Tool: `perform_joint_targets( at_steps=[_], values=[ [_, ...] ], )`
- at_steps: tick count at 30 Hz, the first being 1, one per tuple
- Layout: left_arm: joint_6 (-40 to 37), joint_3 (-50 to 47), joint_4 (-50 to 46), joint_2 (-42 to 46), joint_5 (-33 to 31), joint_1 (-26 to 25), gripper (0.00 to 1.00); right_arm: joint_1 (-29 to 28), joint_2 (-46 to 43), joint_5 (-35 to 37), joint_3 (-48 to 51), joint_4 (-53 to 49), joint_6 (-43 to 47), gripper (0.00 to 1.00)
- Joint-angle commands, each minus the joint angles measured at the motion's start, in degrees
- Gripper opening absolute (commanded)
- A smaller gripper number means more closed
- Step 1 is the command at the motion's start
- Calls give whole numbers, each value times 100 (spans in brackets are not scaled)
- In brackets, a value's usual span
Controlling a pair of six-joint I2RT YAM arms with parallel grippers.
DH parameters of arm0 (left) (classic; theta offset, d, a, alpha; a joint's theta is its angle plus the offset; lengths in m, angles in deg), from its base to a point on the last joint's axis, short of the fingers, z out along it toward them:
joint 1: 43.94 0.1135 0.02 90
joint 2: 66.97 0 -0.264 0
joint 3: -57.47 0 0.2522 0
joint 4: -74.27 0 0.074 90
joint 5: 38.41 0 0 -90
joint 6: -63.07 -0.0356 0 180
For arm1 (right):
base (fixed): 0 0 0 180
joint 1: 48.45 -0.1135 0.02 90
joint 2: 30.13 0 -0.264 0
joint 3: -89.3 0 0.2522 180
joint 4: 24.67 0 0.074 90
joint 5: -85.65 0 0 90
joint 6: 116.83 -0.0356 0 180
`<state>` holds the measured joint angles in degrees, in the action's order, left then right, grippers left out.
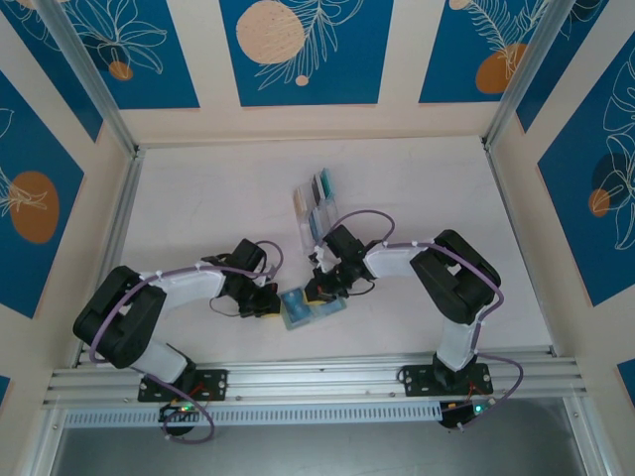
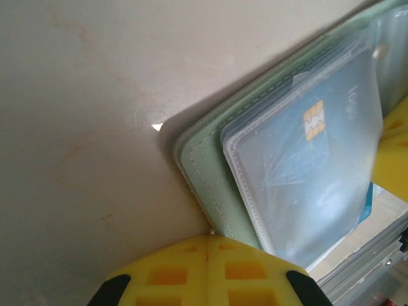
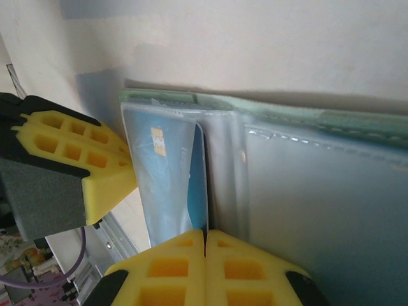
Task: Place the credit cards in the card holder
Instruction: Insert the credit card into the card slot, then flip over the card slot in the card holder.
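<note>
Sage-green card holder, pale blue card with gold chip, yellow fingers

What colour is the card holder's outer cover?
The card holder cover is sage grey-green with light stitching; best in the left wrist view.

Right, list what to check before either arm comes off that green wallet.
1. Card holder lying open: ok.
2. Blue card inside a clear pocket: ok.
3. Blue card fully seated: cannot tell.
4. Left gripper shut at the holder's corner: ok.
5. Right gripper shut at the pocket edge; what it pinches: cannot tell.
6. More cards waiting in the clear rack: ok.
</note>
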<state>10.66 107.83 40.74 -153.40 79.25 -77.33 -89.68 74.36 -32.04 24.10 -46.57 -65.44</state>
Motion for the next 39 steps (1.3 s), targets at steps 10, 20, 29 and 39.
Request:
perform_joint_targets(
  at_steps=[10, 20, 29, 39],
  values=[
    [-76, 2, 527, -340, -160, -173, 1, -79, -702, 793, -499, -1461, 584, 34],
    [-137, 34, 513, -330, -155, -170, 1, -71, -711, 2040, -1241, -2798, 1472, 25],
    [-137, 32, 518, -338, -150, -169, 2, -131, -108, 2862, -1739, -3050, 1886, 32],
    [-146, 77, 549, -383, -129, -174, 2, -383, 411, 3471, -1580, -2871, 1801, 38]
  ],
)
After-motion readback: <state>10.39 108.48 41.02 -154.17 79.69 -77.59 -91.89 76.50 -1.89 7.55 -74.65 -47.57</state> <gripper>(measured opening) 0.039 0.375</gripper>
